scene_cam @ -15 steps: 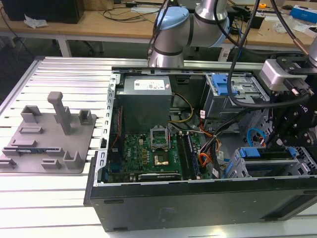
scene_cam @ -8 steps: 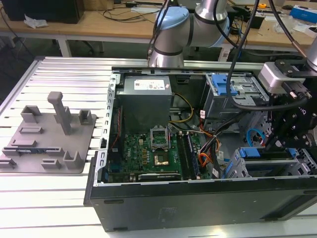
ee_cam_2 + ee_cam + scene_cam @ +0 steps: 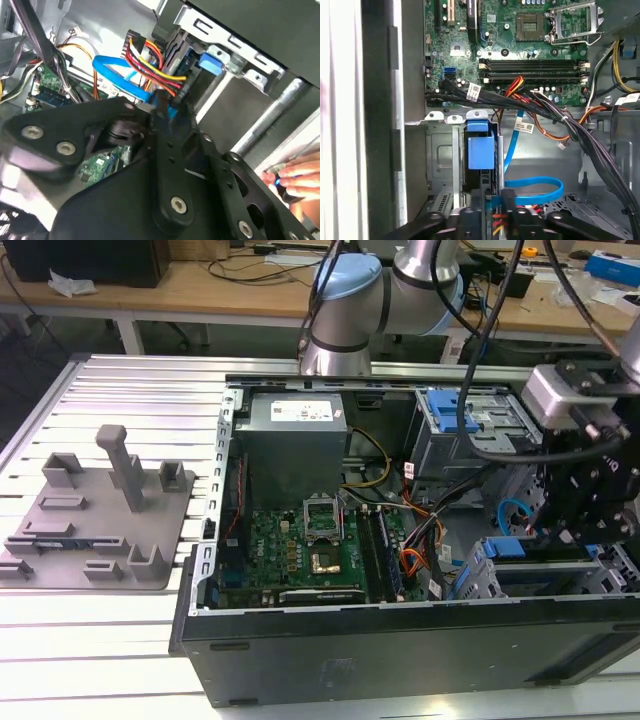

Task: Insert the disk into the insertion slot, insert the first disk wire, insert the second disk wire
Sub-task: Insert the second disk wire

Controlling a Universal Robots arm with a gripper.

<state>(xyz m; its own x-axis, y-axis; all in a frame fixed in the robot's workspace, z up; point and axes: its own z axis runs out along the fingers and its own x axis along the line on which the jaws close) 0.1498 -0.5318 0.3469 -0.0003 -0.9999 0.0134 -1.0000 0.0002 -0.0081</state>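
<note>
The disk sits in the insertion slot (image 3: 442,160), a low grey metal cage; its blue carrier end (image 3: 480,150) faces the motherboard. The exterior view has the carrier (image 3: 505,545) at the case's right end. My gripper (image 3: 492,212) is directly at the disk's rear, shut on a wire connector (image 3: 160,107). A flat blue data wire (image 3: 535,185) loops away from that connector. Red, yellow and black power wires (image 3: 150,57) run to the same spot. In the exterior view my gripper (image 3: 548,536) hangs over the cage.
The open case holds a motherboard (image 3: 300,550), a grey power supply (image 3: 295,425) and a taller bay with a ridged blue tab (image 3: 445,410). A black cable bundle (image 3: 570,125) crosses near the cage. A grey fixture plate (image 3: 95,510) lies at the exterior view's left. A person's hand (image 3: 297,175) rests by the case wall.
</note>
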